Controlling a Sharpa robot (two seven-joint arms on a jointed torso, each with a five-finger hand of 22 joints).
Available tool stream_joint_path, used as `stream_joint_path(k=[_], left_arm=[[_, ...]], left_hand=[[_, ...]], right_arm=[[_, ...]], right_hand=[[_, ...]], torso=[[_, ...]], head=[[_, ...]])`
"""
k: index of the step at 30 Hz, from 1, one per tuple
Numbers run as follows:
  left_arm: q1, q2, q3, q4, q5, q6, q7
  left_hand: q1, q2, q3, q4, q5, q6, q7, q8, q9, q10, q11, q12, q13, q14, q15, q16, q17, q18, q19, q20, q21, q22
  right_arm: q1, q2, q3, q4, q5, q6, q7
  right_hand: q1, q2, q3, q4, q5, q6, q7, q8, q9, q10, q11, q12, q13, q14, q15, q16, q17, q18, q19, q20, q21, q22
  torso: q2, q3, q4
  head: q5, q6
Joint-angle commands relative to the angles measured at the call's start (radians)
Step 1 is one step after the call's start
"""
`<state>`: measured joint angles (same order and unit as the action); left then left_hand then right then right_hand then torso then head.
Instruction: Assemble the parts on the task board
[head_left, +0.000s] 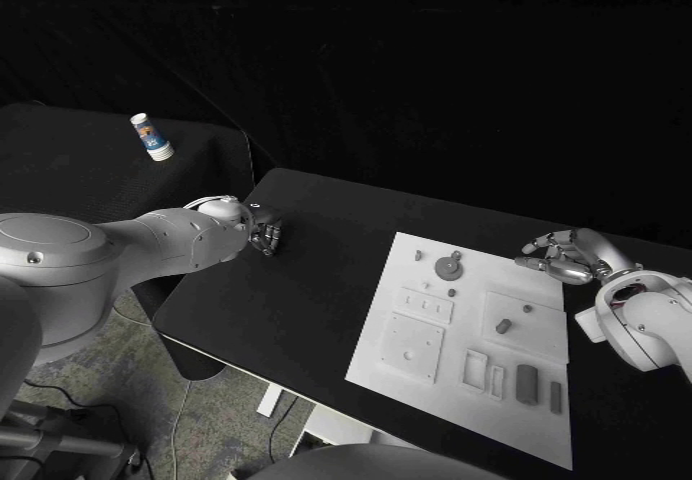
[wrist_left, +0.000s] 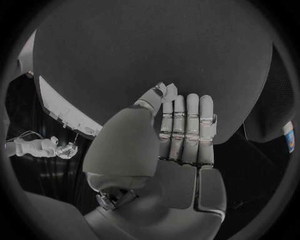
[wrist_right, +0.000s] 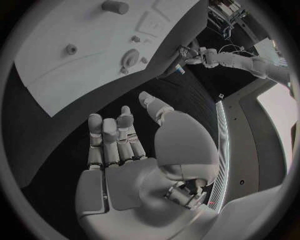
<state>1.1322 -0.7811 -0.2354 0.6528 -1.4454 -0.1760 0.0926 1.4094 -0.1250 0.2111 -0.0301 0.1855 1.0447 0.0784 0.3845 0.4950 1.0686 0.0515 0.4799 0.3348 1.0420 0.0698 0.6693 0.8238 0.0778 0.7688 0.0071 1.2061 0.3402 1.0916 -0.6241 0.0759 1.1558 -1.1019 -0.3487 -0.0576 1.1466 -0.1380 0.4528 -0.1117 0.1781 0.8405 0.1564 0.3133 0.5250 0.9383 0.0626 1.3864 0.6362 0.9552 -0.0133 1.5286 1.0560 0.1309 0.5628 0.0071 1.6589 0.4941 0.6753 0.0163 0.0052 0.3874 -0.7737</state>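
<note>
Board (head_left: 433, 345) lies on the black counter (head_left: 310, 290) toward the robot's right side, its long axis running away from the robot, with small grey parts (head_left: 503, 325) scattered over it: a round one (head_left: 450, 267) near the far end, a short peg near the middle, 2 dark bars (head_left: 528, 384) near the near edge. The right robot hand (head_left: 567, 257) hovers just off the board's far right corner, released and holding nothing, fingers apart and lightly bent; in its wrist view the board (wrist_right: 75, 65) lies ahead of the fingertips (wrist_right: 111, 127). The left robot hand (head_left: 264, 236) sits well apart from the board, over the counter's far left edge, fingers bent and together, grasping nothing. By my judgement the right robot hand is much the nearer, and the coming reach goes leftward and toward the robot, onto the board.
</note>
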Motion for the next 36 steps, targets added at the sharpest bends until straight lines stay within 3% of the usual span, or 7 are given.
stream_joint_path(k=[1, 11, 15, 23, 28, 33, 36], left_arm=[[0.0, 0.001, 0.0, 0.0, -0.012, 0.009, -0.005], [0.0, -0.002, 0.0, -0.003, -0.016, 0.0, -0.003], [0.0, -0.003, 0.0, 0.004, -0.01, -0.015, 0.009], [0.0, -0.011, 0.001, 0.039, 0.027, -0.05, 0.029], [0.006, -0.024, 0.001, 0.106, 0.066, -0.089, 0.047], [0.032, -0.031, 0.001, 0.179, 0.079, -0.103, 0.055], [0.056, -0.035, 0.001, 0.238, 0.082, -0.104, 0.053]], left_hand=[[0.01, 0.0, 0.008, 0.0, 0.0, 0.009, 0.0, 0.004, 0.002, 0.008, 0.001, -0.005, 0.0, 0.006, 0.0, 0.004, 0.001, 0.006, 0.011, 0.0, 0.003, 0.001], [0.02, -0.004, 0.039, -0.003, 0.0, 0.026, 0.009, 0.011, 0.006, 0.039, 0.012, -0.004, 0.001, 0.023, -0.005, 0.01, 0.005, 0.009, 0.015, -0.001, 0.005, 0.004], [0.028, 0.0, 0.077, -0.006, -0.001, 0.05, 0.018, 0.022, 0.012, 0.082, 0.022, -0.006, 0.001, 0.047, -0.012, 0.015, 0.008, 0.015, 0.029, -0.002, 0.012, 0.007], [0.023, 0.004, 0.126, -0.008, 0.0, 0.088, 0.026, 0.039, 0.022, 0.144, 0.029, -0.012, 0.002, 0.102, -0.026, 0.02, 0.012, 0.025, 0.064, -0.005, 0.03, 0.015], [0.023, 0.003, 0.137, -0.011, 0.0, 0.095, 0.029, 0.042, 0.024, 0.159, 0.031, -0.013, 0.002, 0.114, -0.028, 0.019, 0.012, 0.028, 0.072, -0.006, 0.035, 0.016], [0.027, -0.002, 0.151, -0.019, 0.001, 0.091, 0.033, 0.038, 0.023, 0.16, 0.037, -0.025, -0.003, 0.135, -0.032, 0.016, 0.012, 0.033, 0.083, -0.008, 0.04, 0.018], [0.027, -0.003, 0.155, -0.021, 0.001, 0.09, 0.034, 0.037, 0.023, 0.161, 0.039, -0.028, -0.004, 0.14, -0.032, 0.015, 0.012, 0.034, 0.086, -0.008, 0.042, 0.018]], right_arm=[[-0.001, 0.0, 0.0, 0.001, -0.001, 0.013, 0.007], [-0.001, 0.0, 0.0, 0.002, 0.0, 0.015, 0.007], [-0.001, 0.0, 0.0, 0.005, 0.001, 0.017, 0.008], [-0.001, 0.0, 0.0, 0.007, 0.012, 0.021, 0.008], [-0.001, 0.0, 0.0, 0.015, 0.064, 0.031, 0.007], [-0.001, 0.0, 0.0, 0.028, 0.09, 0.033, 0.007], [-0.001, 0.0, 0.0, 0.037, 0.115, 0.034, 0.008]], right_hand=[[-0.003, 0.01, 0.002, 0.004, 0.005, 0.002, 0.007, 0.005, 0.002, 0.004, 0.0, 0.004, -0.002, 0.0, -0.005, -0.002, -0.001, 0.009, -0.004, 0.002, 0.096, -0.001], [-0.004, 0.011, 0.002, 0.005, 0.005, 0.002, 0.007, 0.005, 0.002, 0.004, 0.0, 0.005, -0.002, 0.0, -0.005, -0.002, -0.002, 0.009, -0.004, 0.002, 0.096, -0.001], [-0.005, 0.011, 0.002, 0.006, 0.005, 0.002, 0.007, 0.005, 0.002, 0.004, 0.0, 0.005, -0.002, 0.0, -0.005, -0.002, -0.002, 0.009, -0.004, 0.002, 0.096, -0.001], [-0.006, 0.012, 0.002, 0.007, 0.005, 0.003, 0.007, 0.006, 0.002, 0.004, 0.0, 0.005, -0.002, 0.0, -0.005, -0.001, -0.002, 0.009, -0.003, 0.002, 0.096, -0.001], [-0.007, 0.013, 0.003, 0.008, 0.005, 0.003, 0.007, 0.006, 0.002, 0.005, 0.0, 0.006, -0.001, 0.001, -0.005, -0.001, -0.002, 0.009, -0.003, 0.002, 0.096, -0.001], [-0.008, 0.015, 0.004, 0.009, 0.005, 0.003, 0.007, 0.006, 0.002, 0.006, 0.0, 0.006, -0.001, 0.001, -0.005, -0.001, -0.002, 0.009, -0.002, 0.002, 0.097, -0.001], [-0.008, 0.016, 0.004, 0.01, 0.005, 0.004, 0.007, 0.007, 0.002, 0.006, 0.0, 0.006, -0.001, 0.001, -0.005, -0.001, -0.002, 0.009, -0.002, 0.002, 0.097, -0.001]], torso=[[0.0, -0.0005, 0.0004], [0.0, -0.0006, 0.0005], [0.0, -0.0007, 0.0004], [-0.001, -0.0005, 0.0007], [-0.001, 0.0006, 0.0005], [0.0, 0.001, -0.0001], [0.0, 0.0017, -0.0009]], head=[[0.001, -0.002], [0.0, -0.002], [-0.001, 0.0], [-0.012, 0.005], [-0.033, 0.015], [-0.059, 0.025], [-0.076, 0.033]])
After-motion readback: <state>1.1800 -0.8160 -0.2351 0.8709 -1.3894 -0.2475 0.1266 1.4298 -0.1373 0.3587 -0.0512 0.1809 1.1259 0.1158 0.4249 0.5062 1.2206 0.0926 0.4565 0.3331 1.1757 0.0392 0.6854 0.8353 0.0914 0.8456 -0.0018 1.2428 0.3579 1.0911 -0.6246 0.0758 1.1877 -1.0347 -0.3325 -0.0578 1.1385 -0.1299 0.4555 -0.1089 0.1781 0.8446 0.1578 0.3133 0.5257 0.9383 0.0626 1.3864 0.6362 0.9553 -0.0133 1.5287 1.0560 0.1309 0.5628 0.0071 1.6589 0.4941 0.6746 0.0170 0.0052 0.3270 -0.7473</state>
